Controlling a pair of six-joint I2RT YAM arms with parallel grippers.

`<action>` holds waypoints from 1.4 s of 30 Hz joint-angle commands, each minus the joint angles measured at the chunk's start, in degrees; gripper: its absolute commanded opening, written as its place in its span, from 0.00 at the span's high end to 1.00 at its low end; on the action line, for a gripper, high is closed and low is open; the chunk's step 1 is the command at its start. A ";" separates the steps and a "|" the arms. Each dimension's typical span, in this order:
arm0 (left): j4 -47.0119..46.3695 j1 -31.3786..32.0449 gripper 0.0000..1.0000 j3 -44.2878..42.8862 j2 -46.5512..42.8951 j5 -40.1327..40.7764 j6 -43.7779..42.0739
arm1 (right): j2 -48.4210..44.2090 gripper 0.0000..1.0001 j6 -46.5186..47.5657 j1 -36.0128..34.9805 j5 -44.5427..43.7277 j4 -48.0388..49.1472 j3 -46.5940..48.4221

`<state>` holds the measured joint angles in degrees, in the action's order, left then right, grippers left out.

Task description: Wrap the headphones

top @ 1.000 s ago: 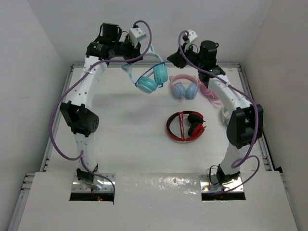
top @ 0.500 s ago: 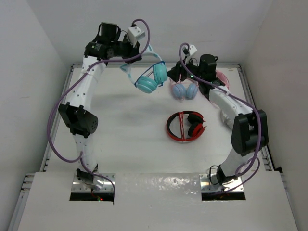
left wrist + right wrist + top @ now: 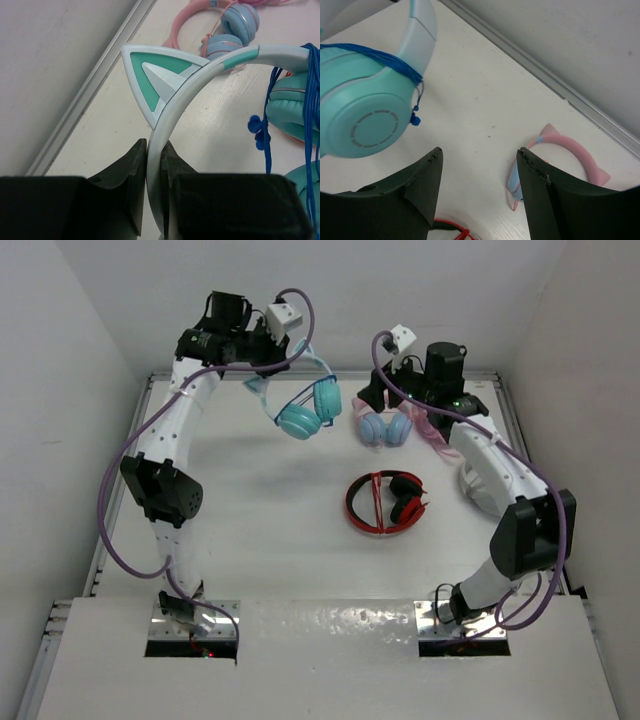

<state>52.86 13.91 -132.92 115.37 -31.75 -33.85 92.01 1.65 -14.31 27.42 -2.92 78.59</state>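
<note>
left gripper (image 3: 154, 152): clamped on the pale mint headband of the headphones (image 3: 200, 70), just below one cat ear; both fingers touch the band.
headphones: off the table (image 3: 250, 510), hanging from the left gripper at the far left-centre, teal cups (image 3: 305, 412) lowest.
cable (image 3: 270, 120): blue, wound in several turns around the band above one cup, with a short knotted end dangling; how far the wrap runs is not readable.
right gripper (image 3: 479, 165): jaws spread, nothing between them, near the hanging cup but apart from it.
cut off: the left wrist view clips both cups at the right edge, and the gripper body blocks its bottom strip. The right wrist view shows one cup (image 3: 367, 120), clipped at the left.
pink-banded pair (image 3: 385, 426): on the table just below the right gripper; blue cups visible.
red-black pair (image 3: 386, 501): flat on the table, right of centre, well apart from both grippers.
pink strands (image 3: 437, 436): beside the right forearm, probably another pair's cable, mostly hidden by the arm.
</note>
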 commanded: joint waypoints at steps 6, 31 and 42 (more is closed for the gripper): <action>-4.17 1.03 1.00 0.47 -4.10 -0.51 -5.96 | 0.36 0.34 -3.56 0.16 15.99 -5.73 10.62; -15.85 1.82 1.00 6.53 -5.77 15.03 22.23 | -6.93 0.40 -8.95 -1.69 2.11 11.18 -5.72; -16.91 2.08 1.00 13.12 -6.56 19.88 26.46 | -11.58 0.38 -3.23 -1.60 -4.21 4.15 -10.73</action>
<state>40.12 15.46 -119.87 113.34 -11.53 -10.50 83.37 -3.97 -16.25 26.00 1.89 68.88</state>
